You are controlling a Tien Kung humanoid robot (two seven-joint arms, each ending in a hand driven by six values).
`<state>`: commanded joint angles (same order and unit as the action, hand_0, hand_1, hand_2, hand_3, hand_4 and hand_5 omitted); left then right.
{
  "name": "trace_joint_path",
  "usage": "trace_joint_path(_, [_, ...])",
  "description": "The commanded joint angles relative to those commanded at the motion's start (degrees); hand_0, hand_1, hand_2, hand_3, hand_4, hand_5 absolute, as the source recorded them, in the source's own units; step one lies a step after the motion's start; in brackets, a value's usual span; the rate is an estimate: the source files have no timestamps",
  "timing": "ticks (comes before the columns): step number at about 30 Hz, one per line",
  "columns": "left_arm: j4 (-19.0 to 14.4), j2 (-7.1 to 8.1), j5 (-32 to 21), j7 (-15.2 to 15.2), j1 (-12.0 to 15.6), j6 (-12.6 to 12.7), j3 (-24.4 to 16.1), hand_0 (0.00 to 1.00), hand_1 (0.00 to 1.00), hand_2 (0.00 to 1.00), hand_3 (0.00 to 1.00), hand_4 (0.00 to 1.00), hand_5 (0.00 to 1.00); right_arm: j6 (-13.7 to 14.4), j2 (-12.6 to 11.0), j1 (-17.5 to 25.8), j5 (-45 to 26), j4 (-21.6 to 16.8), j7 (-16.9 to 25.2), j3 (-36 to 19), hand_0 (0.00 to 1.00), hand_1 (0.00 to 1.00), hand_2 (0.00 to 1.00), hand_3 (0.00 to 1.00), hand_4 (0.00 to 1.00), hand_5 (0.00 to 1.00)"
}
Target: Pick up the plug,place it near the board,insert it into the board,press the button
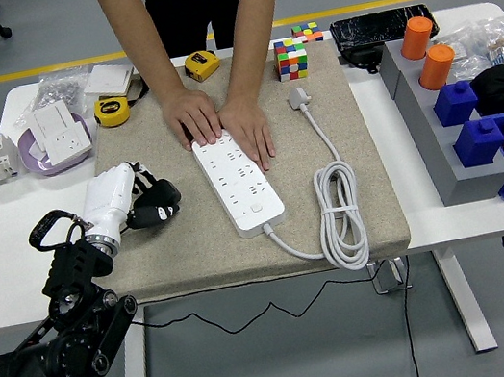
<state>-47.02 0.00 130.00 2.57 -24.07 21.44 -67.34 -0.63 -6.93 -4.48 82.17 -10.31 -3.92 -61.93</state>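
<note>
Left hand (128, 203) at left-centre of frame, over the beige mat (177, 260), fingers curled in, gripping nothing. Right hand not visible. White plug (298, 97) lies upper centre-right on the mat, its cable (341, 222) coiled lower right, well apart from the hand. Person's two hands (221, 125) press flat on the top end of the white power strip (238, 179), likely steadying it for insertion. Plug not yet picked up.

Person's hands (221, 121) press the board (238, 179); robot hand (129, 198) curled beside it
</note>
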Motion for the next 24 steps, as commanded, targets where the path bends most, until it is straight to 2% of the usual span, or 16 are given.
trace_joint_path(3, [-0.23,0.00,0.00,0.37,-0.18,-0.88,-0.02,0.404,0.389,0.398,0.453,0.915,0.148,0.02,-0.01,-0.04,0.04,0.00,-0.02,-0.13,0.811,0.720,0.693,0.607,0.888,0.574])
trace_joint_path(4, [-0.33,0.00,0.00,0.45,-0.26,-1.03,0.02,0.396,0.381,0.391,0.447,0.780,0.137,0.02,-0.02,-0.04,0.01,0.00,-0.02,-0.10,0.811,0.720,0.693,0.608,0.888,0.574])
trace_joint_path(9, [-1.37,0.55,0.00,1.08,-1.28,-1.99,1.13,0.396,0.381,0.391,0.447,0.780,0.137,0.02,-0.02,0.06,0.01,0.00,-0.06,0.00,0.811,0.720,0.693,0.608,0.888,0.574])
trace_joint_path(10, [-1.42,0.76,0.00,1.23,-1.71,-2.33,1.62,0.393,0.381,0.380,0.436,0.744,0.134,0.01,-0.03,0.07,0.02,0.00,-0.06,0.03,0.811,0.720,0.693,0.608,0.888,0.573])
trace_joint_path(18, [-0.75,3.39,0.00,1.58,-6.98,-3.53,9.40,0.391,0.379,0.377,0.432,0.717,0.122,-0.01,-0.32,-0.08,-0.26,0.00,-0.04,0.70,0.811,0.720,0.693,0.607,0.888,0.574])
trace_joint_path(24, [-0.24,5.13,0.00,0.81,-12.71,-4.64,17.54,0.392,0.383,0.375,0.424,0.704,0.111,-0.08,-0.63,-0.22,0.00,0.00,-0.19,0.65,0.812,0.721,0.693,0.607,0.888,0.573])
